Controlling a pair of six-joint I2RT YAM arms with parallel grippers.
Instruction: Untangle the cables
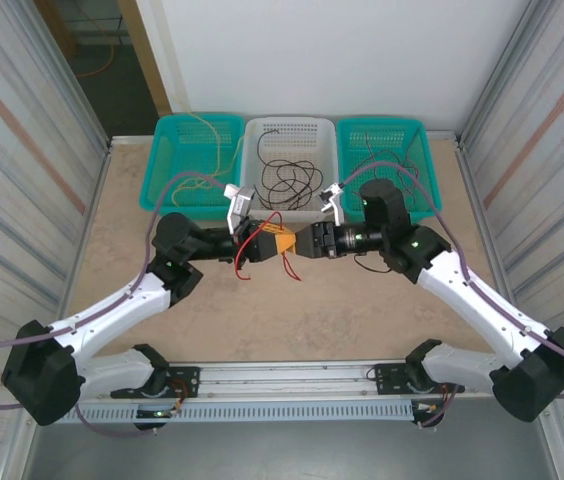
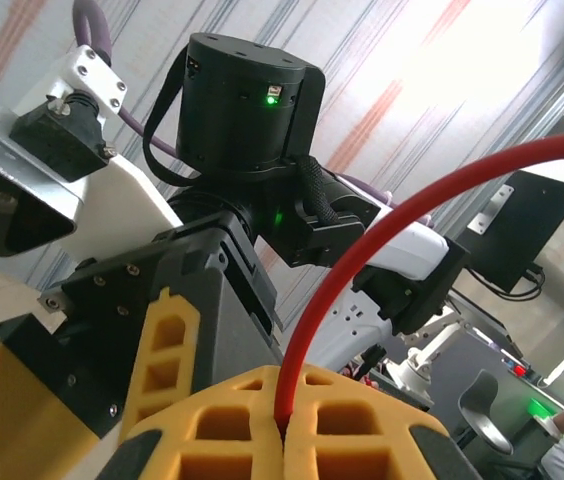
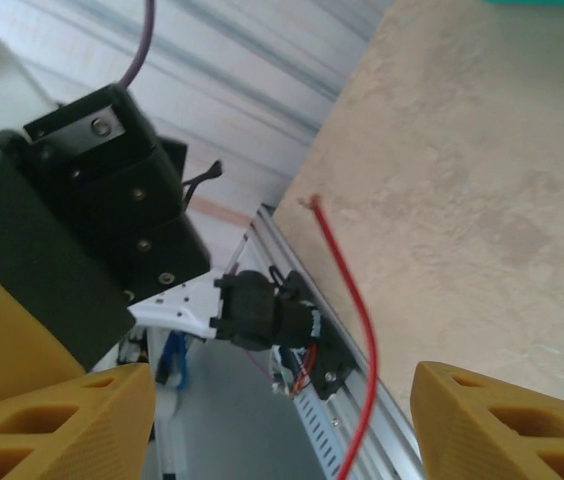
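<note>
Above the middle of the table, my left gripper [image 1: 277,243] is shut on a red cable [image 1: 245,262]. In the left wrist view the red cable [image 2: 402,212] rises from between the closed yellow pads [image 2: 362,430] and arcs to the right. Facing it tip to tip, my right gripper [image 1: 300,243] is open. Its yellow fingers [image 3: 502,425] stand wide apart, and the red cable [image 3: 347,285] hangs loose between them without touching. A yellow cable [image 1: 224,150] lies in the left basket and black cables [image 1: 287,180] lie in the middle one.
Three baskets line the back edge of the table: a teal one [image 1: 167,160] on the left, a white one [image 1: 258,135] in the middle and a teal one [image 1: 417,150] on the right holding a thin black cable [image 1: 392,160]. Corrugated walls close both sides.
</note>
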